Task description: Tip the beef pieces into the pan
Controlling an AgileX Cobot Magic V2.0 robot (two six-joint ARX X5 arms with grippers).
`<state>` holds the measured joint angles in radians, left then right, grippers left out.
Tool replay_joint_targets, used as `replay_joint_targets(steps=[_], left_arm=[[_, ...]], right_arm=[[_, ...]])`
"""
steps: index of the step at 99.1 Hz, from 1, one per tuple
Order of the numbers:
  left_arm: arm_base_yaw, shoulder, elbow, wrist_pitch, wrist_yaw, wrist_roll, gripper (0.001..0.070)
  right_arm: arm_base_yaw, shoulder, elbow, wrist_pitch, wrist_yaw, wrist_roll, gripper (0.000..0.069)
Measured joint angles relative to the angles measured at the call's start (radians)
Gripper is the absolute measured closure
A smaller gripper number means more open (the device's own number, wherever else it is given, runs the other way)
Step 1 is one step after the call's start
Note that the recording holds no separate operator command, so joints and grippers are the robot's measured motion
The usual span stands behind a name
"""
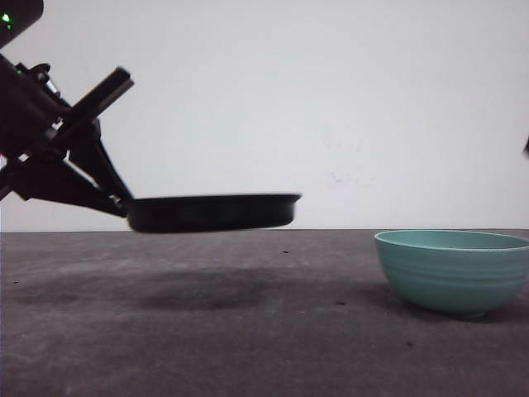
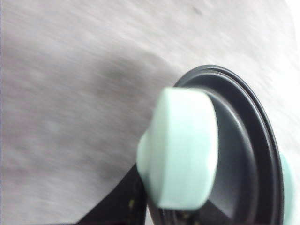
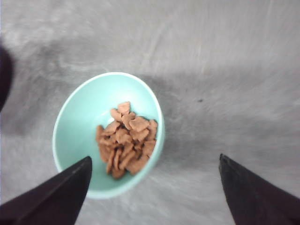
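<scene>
The black pan (image 1: 211, 212) hangs level above the dark table, left of centre. My left gripper (image 1: 122, 203) is shut on its mint-green handle (image 2: 180, 150), with the pan's dark rim (image 2: 262, 140) just beyond. The beef pieces (image 3: 126, 140) lie as a loose reddish-brown pile inside the teal bowl (image 3: 79, 122), which stands on the table at the right (image 1: 453, 269). My right gripper (image 3: 154, 159) hovers open above the bowl's edge. One dark finger (image 3: 61, 192) is over the bowl and the other finger (image 3: 253, 192) is over bare table. It holds nothing.
The grey table (image 1: 248, 331) stretches under the pan, which casts a soft shadow (image 1: 198, 289) on it. A white wall (image 1: 331, 99) closes the back. A gap of bare table separates pan and bowl.
</scene>
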<state>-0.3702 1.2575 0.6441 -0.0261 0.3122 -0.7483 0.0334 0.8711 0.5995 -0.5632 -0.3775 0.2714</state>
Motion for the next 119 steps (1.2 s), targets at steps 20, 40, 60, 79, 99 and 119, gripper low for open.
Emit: replay_joint_targets(steps=[20,40,60,79,99,119], left_arm=[[-0.061,-0.004,0.0,-0.03,0.035,0.0,0.0689],[-0.118,-0.004,0.0,-0.044,0.036,0.0,0.0689],[-0.128,-0.004,0.0,-0.03,0.035,0.0,0.0689],[-0.128,-0.004,0.0,-0.028,0.035,0.0,0.0689],[-0.128,-0.004,0.0,-0.028,0.035,0.004,0.0689],[-0.128,-0.004,0.0,-0.029,0.035,0.012,0.0689]], right_arm=[[0.0,0.277,0.0,0.142,-0.113,0.119,0.0159],[0.0,0.436,0.0,0.181,-0.135,0.175,0.0274],[0.0,0.458,0.0,0.234,-0.137,0.186,0.0427],[0.0,0.458,0.0,0.28,-0.137,0.211,0.0442],[0.0,0.458,0.0,0.315,-0.134,0.217,0.0641],[0.0,0.458,0.0,0.352,-0.135,0.217,0.0673]])
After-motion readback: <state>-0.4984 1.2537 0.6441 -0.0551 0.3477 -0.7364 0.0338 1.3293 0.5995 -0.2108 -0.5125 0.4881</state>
